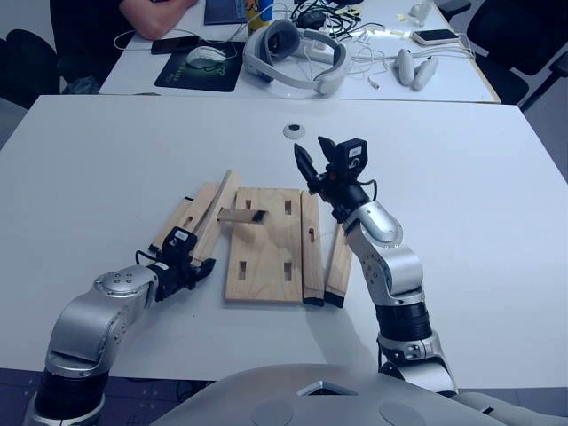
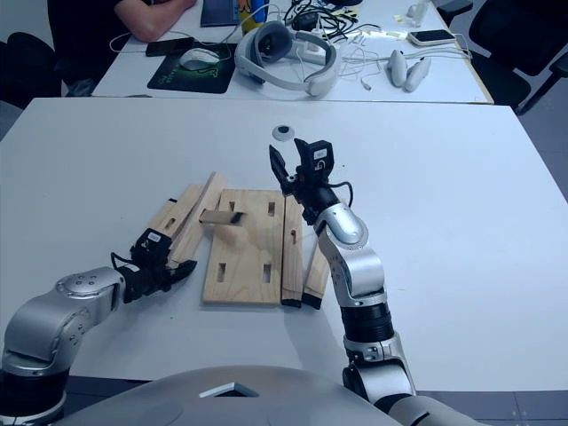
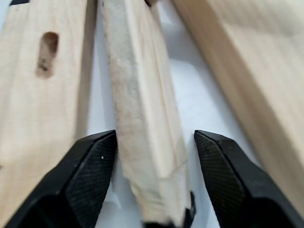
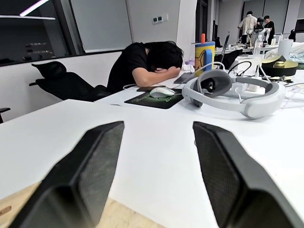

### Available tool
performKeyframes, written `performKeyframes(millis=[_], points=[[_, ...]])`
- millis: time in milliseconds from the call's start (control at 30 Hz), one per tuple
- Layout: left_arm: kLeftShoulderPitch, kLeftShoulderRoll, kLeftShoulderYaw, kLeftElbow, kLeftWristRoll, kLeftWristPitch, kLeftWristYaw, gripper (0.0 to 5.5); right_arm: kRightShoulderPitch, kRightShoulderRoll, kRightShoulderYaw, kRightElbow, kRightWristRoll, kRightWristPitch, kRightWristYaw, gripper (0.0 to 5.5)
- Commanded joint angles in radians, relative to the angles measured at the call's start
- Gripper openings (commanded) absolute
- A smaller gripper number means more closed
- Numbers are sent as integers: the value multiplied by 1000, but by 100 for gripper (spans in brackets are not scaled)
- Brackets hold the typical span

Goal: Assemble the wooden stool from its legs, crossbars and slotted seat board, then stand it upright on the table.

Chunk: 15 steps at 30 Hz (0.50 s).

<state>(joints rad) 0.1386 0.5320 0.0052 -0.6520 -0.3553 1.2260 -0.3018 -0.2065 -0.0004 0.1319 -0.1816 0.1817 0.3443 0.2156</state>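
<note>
Centre of the desk [image 1: 461,222]: slotted seat board [image 1: 264,248] lying flat, nothing fitted into it yet. One short crossbar [image 1: 238,216] fitted into the inner left leg, jutting over the board's upper left corner. Two legs [image 1: 311,253] side by side against the board's right edge, two more fanned out to its left.

Lower left of the head view: left hand [image 1: 197,269] down at desk level, jaws spread wide, a finger on each side of the near end of the inner left leg [image 3: 142,109], neither pad touching wood. Gripping nothing so far.

Above the board's upper right corner: right hand [image 1: 318,158] raised off the desk, open as well, empty, pointing toward the far edge.

Looks like assembly has begun, with a pick-up of that inner left leg about to be attempted.

Trouble spots from here:
- Grip right at the tip, hence a long lever and a likely droop or swivel once lifted.
- Outer left leg [image 3: 33,95] just beside it, so a real risk of shoving both with a skewed close and scattering the fan.
- Scuffed, uneven end too, a poor seat for the pads, with a slip possible.
- And that fitted crossbar, bound to move with the leg.
</note>
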Motion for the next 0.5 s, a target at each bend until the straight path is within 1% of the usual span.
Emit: performKeyframes(millis=[33,200,233,300,400,500], points=[[-2,-25,-12,3,10,21,27,296,0,2,4,16,-7,3,-4,269],[-2,-19,-23,36,34,-14,39,296,-8,7,6,19,-10,7,-3,269],[-2,-19,-20,42,34,-20,39,279,-9,7,7,20,-10,8,-3,269],[-4,-29,-10,52,28,-29,37,264,-10,7,7,21,-11,8,-2,269],[-19,-61,22,80,4,-27,31,214,-8,6,10,33,-16,4,1,269],[-35,-83,49,103,-18,-24,19,176,-9,7,13,50,-20,-3,7,269]])
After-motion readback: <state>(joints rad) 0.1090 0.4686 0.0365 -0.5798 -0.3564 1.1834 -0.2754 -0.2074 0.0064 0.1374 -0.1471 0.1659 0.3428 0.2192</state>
